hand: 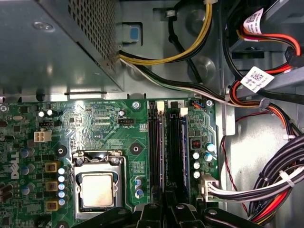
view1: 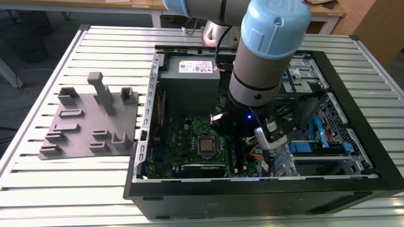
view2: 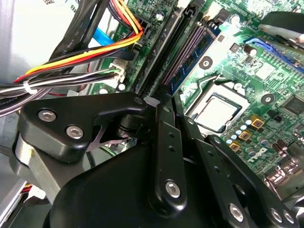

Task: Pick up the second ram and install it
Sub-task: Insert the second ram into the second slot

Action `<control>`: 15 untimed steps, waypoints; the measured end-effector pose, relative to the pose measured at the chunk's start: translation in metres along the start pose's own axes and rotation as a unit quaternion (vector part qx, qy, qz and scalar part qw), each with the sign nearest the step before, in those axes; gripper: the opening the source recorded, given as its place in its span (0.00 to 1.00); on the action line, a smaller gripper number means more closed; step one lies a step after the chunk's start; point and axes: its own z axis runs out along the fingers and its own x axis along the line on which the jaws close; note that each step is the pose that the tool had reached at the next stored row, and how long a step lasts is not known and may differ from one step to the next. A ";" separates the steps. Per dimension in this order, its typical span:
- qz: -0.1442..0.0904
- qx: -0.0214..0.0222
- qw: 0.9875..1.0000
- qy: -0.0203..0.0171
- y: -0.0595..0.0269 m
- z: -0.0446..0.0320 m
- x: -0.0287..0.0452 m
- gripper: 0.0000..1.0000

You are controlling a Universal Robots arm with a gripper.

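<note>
Grey tray (view1: pixel 88 120): exterior view, on the slatted table (view1: pixel 38 189), left of the open computer case (view1: pixel 252 189).
Arm (view1: pixel 265 61): exterior view, reaching down into the case over the green board (view1: pixel 189 130).
Processor (hand: pixel 97 189): in both wrist views, beside the memory slots (hand: pixel 166 142).
Second ram (view2: pixel 190 52): second wrist view, a dark strip standing in a slot just ahead of the gripper (view2: pixel 166 137).
Grip: clenched.

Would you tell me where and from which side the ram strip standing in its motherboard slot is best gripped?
Grip the ram strip along its free long edge, pinching the two flat faces, coming straight down onto the motherboard. It stands on edge in a narrow slot with another slot close beside it, so only that edge seems reachable.
</note>
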 end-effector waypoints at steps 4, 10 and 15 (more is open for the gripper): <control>-0.001 0.000 1.000 0.000 0.0011 0.0003 0.0000 0.11; -0.001 -0.001 1.000 0.000 0.0009 -0.0014 0.0000 0.11; -0.001 0.000 1.000 -0.001 -0.0004 -0.0052 0.0002 0.11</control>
